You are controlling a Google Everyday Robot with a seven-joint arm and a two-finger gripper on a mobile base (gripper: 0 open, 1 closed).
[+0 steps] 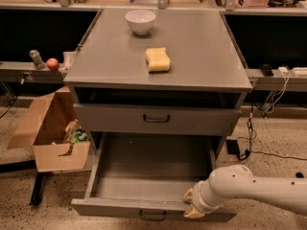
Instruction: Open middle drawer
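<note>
I read this as a lab or workshop: a grey metal cabinet [201, 56] stands among long benches [14, 72], with trailing cables [268, 153] and a power adapter [233, 146] on a speckled floor [283, 133]. A cardboard box [48, 123] of oddments stands alongside. My gripper [194, 209] sits at the middle drawer's [110, 207] front right edge.

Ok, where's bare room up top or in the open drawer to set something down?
Cabinet top: bare right of the sponge and bowl, and along its left front. The middle drawer is bare inside; crowded only at its front right rim, where the hand sits.
</note>
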